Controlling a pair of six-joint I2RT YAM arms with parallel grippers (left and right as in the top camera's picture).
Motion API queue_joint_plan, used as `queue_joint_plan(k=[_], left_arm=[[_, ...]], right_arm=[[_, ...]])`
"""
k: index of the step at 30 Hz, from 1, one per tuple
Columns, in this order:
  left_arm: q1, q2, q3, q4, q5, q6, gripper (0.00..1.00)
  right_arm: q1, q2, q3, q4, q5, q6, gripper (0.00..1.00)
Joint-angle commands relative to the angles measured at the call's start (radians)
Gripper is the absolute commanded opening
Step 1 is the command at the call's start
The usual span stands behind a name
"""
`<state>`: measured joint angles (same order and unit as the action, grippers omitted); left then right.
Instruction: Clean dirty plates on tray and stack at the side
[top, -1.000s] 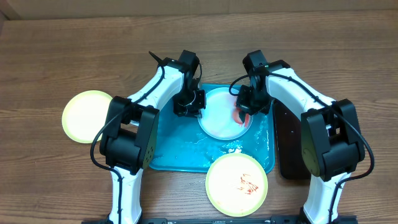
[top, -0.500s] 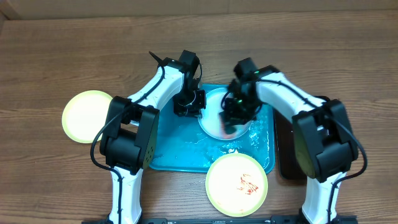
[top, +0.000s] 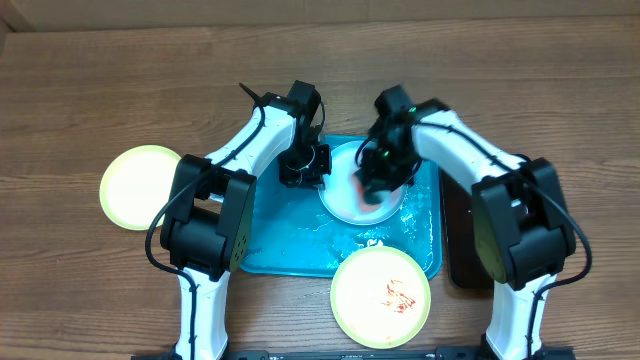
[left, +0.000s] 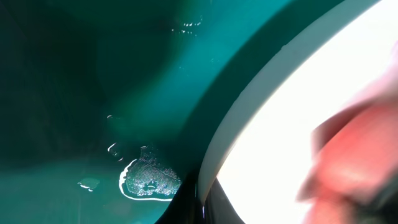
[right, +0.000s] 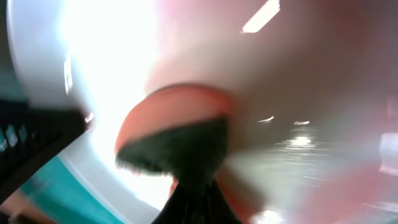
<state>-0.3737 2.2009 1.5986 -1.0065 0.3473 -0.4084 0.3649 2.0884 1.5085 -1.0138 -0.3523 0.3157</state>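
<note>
A light blue plate (top: 345, 185) lies on the turquoise tray (top: 285, 240). My left gripper (top: 308, 168) is shut on the plate's left rim; in the left wrist view the rim (left: 249, 112) runs down between the dark jaws (left: 202, 208) above the wet tray (left: 93, 93). Over the plate's middle-right, my right gripper (top: 375, 185) is shut on a red sponge (right: 174, 134) that presses its red side on the plate (right: 93, 50). The sponge shows blurred in the left wrist view (left: 354, 162). A pale yellow plate (top: 381, 296) with red smears overlaps the tray's front edge.
A clean pale yellow plate (top: 140, 187) lies on the wooden table left of the tray. A black tray (top: 470, 240) sits against the turquoise tray's right side, partly under my right arm. Foamy water (top: 360, 240) pools on the turquoise tray.
My right gripper has carried the sponge leftward from the plate's right edge to its middle-right. The left gripper and all plates have stayed in place.
</note>
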Motion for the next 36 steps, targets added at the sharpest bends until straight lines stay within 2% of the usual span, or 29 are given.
queue_joint_plan(k=[1, 8, 12, 20, 24, 32, 36], left_arm=[[-0.019, 0.056, -0.043, -0.003, -0.067, -0.015, 0.04], [-0.019, 0.055, -0.039, 0.000, -0.086, -0.010, 0.04], [-0.018, 0.038, -0.013, -0.028, -0.153, -0.010, 0.04], [-0.018, -0.096, 0.076, -0.131, -0.351, -0.015, 0.04], [-0.018, -0.188, 0.115, -0.182, -0.459, -0.019, 0.05], [-0.018, -0.357, 0.123, -0.219, -0.549, -0.018, 0.05], [-0.020, -0.412, 0.123, -0.292, -0.699, -0.037, 0.05]], right_arm=[[-0.027, -0.044, 0.113, -0.041, 0.169, -0.017, 0.04], [-0.039, -0.151, 0.280, -0.192, 0.281, -0.031, 0.04], [-0.056, -0.215, 0.341, -0.298, 0.281, -0.031, 0.04], [-0.110, -0.267, 0.346, -0.426, 0.281, -0.024, 0.04], [-0.135, -0.267, 0.345, -0.449, 0.282, -0.029, 0.04], [-0.169, -0.267, 0.345, -0.450, 0.282, -0.032, 0.04], [-0.177, -0.267, 0.344, -0.450, 0.285, -0.032, 0.04]])
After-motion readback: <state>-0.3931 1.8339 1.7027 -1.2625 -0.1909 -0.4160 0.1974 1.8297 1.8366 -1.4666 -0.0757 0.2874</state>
